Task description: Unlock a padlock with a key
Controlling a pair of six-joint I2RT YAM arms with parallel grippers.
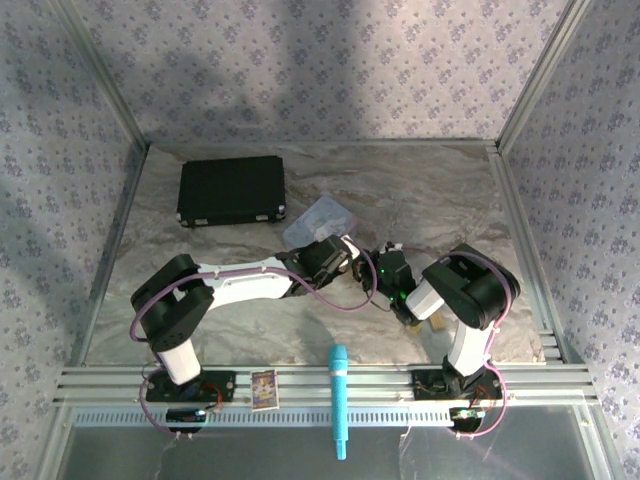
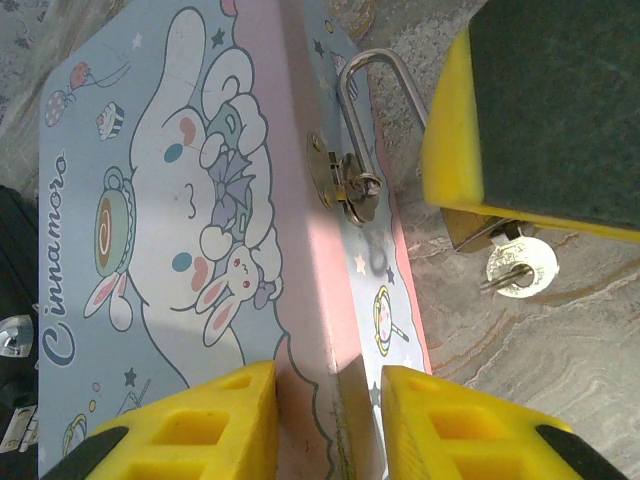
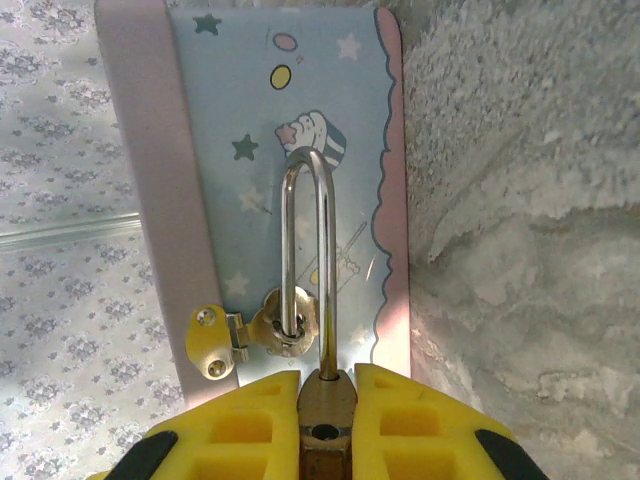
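The right gripper (image 3: 327,380) clamped the body of the padlock (image 3: 325,430) between its fingers. The shackle's long axis ran straight away from the fingertips, passing through the hasp (image 3: 280,330) on the tin (image 3: 300,120). The key (image 2: 521,267) sat at the body's base, round head outward. The left gripper (image 2: 330,390) gripped the tin's edge.

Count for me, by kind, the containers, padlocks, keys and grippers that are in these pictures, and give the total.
Containers: 2, the pastel tin and the black case
Padlocks: 1, the padlock, hung through the tin's hasp
Keys: 1, the key
Grippers: 2, the left gripper holding the tin, the right gripper shut on the padlock
Total: 6
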